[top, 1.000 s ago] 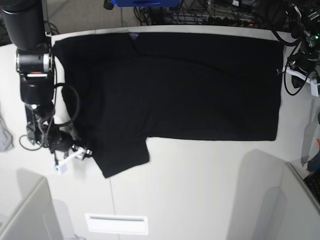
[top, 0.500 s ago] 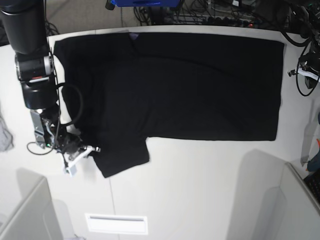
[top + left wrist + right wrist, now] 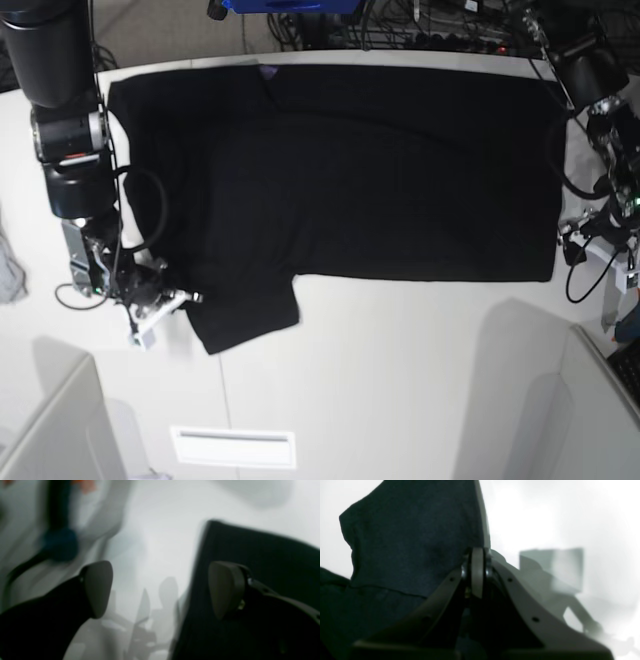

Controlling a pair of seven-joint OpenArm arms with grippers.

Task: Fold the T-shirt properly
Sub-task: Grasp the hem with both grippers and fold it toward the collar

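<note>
The black T-shirt (image 3: 350, 170) lies spread flat on the white table (image 3: 400, 350), plain side up, with one sleeve (image 3: 245, 310) pointing to the front. My right gripper (image 3: 185, 298) is at the sleeve's left edge. In the right wrist view its jaws (image 3: 477, 572) are closed together on the edge of the dark cloth (image 3: 415, 537). My left gripper (image 3: 575, 243) is beside the shirt's lower right corner. In the left wrist view it (image 3: 162, 590) is open, with one finger over the shirt's edge (image 3: 262, 555) and the other over the bare table.
A small grey cloth scrap (image 3: 10, 275) lies at the table's left edge. A white slot plate (image 3: 233, 447) sits at the front. Grey panels stand at the front left (image 3: 50, 430) and front right (image 3: 590, 410). Cables (image 3: 400, 25) run behind the table.
My left gripper has come down along the shirt's right edge, from the back corner to the front corner. My right gripper has barely moved and has closed on the sleeve's edge.
</note>
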